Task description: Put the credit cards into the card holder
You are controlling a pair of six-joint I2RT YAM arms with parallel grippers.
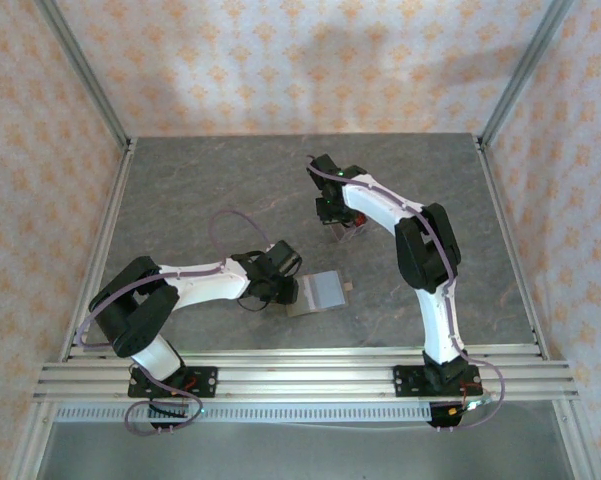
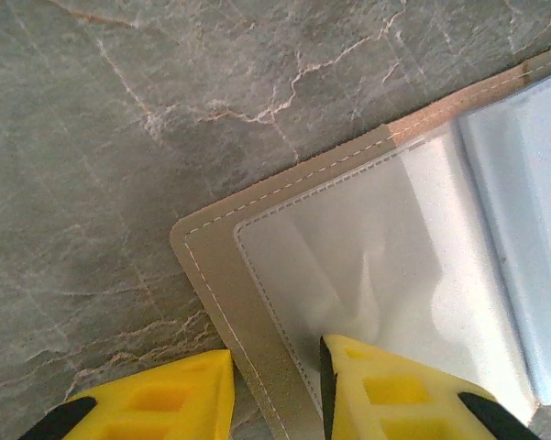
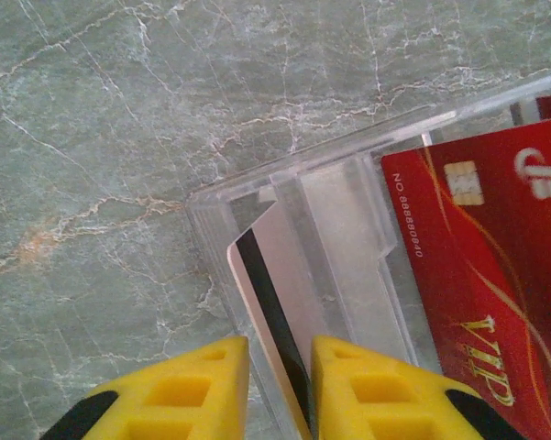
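My fingers (image 3: 183,394) are yellow, black at the outer sides. The red credit card (image 3: 481,275) bears gold swirls and lettering; the white credit card (image 3: 268,295) a black stripe. The card holder (image 2: 222,275) is olive-brown with pale stitching, the table (image 3: 119,137) grey, pale-veined

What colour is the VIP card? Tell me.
VIP card: red with gold lettering, best in right wrist view.

A: Top view, bright, even light from overhead. Soft shadows under the arms (image 1: 210,280) on the table (image 1: 230,170). Slightly soft overall.
B: Left wrist, white glare on the clear sleeve (image 2: 376,266) of the card holder (image 2: 211,275), lower right nearly blown out.
A: Right wrist, sharp. Print on the red credit card (image 3: 477,275) reads fine; clear rack (image 3: 348,211) edges glint. Table veins crisp too.
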